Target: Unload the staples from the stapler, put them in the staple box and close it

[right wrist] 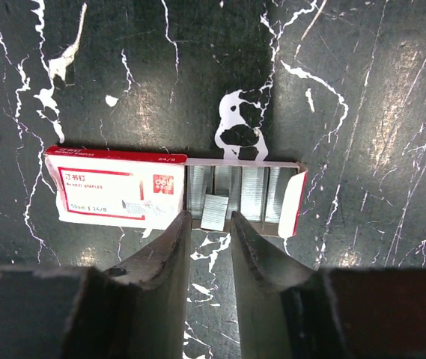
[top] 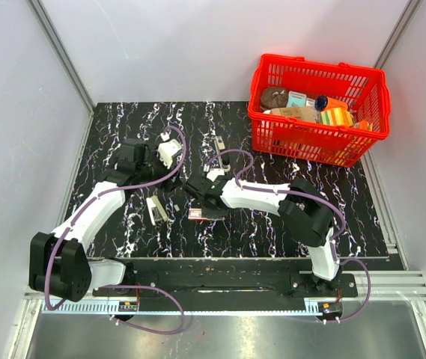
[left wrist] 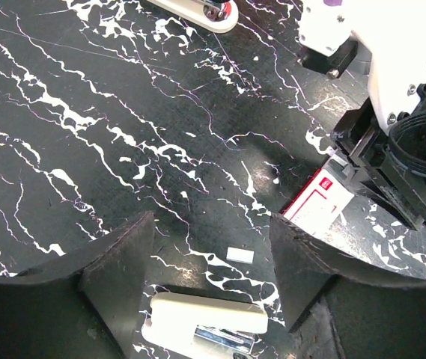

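A cream stapler (top: 156, 209) lies open on the black marble table, and it also shows at the bottom of the left wrist view (left wrist: 205, 320). My left gripper (left wrist: 211, 221) is open wide and empty, hovering just above and beyond it. A short loose staple strip (left wrist: 240, 255) lies between its fingers on the table. My right gripper (right wrist: 210, 217) is narrowly open over a red-and-white staple box (right wrist: 115, 187). The box's tray (right wrist: 272, 191) is slid out and full of staples. One short staple strip (right wrist: 215, 212) lies on the tray at the fingertips, touching neither finger.
A second stapler (top: 218, 143) lies farther back in the middle of the table. A red basket (top: 306, 138) of assorted items stands at the back right. The staple box (top: 198, 215) sits close to the right of the cream stapler.
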You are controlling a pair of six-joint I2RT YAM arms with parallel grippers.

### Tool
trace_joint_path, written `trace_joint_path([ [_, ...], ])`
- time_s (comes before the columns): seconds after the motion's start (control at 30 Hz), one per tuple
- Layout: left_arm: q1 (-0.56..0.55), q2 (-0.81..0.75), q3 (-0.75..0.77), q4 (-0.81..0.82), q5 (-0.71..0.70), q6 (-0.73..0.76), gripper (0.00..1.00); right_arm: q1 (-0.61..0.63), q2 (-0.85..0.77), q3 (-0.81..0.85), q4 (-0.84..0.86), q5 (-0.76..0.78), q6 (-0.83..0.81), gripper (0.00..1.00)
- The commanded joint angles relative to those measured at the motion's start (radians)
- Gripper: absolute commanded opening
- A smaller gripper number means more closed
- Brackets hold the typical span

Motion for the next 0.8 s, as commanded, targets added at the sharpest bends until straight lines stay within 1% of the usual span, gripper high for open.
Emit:
trace_joint_path([
  [0.0, 0.003, -0.035, 0.026, 0.026, 0.012, 0.013, 0.68, 0.010, 0.001, 0.041, 0.016, 0.005, -0.017, 0.34],
  [0.13, 0.003, -0.038, 0.026, 0.017, 0.019, 0.018, 0.68, 0.010, -0.022, 0.046, 0.022, 0.011, -0.025, 0.33],
  [0.33, 0.003, -0.006, 0.035, 0.002, 0.013, 0.059, 0.66, 0.010, -0.115, 0.029, 0.079, 0.008, -0.051, 0.30],
  [0.4, 0.003, 0.014, 0.038, -0.009, -0.003, 0.102, 0.64, 0.010, -0.152, 0.029, 0.079, 0.023, -0.057, 0.28],
  [0.6, 0.003, 0.106, 0.044, -0.058, -0.081, 0.314, 0.55, 0.006, -0.269, -0.002, 0.107, 0.095, -0.074, 0.27],
  [0.7, 0.002, 0.163, 0.041, -0.075, -0.098, 0.398, 0.53, -0.011, -0.318, -0.035, 0.114, 0.112, -0.065, 0.27],
  [0.77, -0.006, 0.200, 0.040, -0.095, -0.098, 0.461, 0.54, -0.033, -0.348, -0.072, 0.134, 0.097, -0.054, 0.27],
])
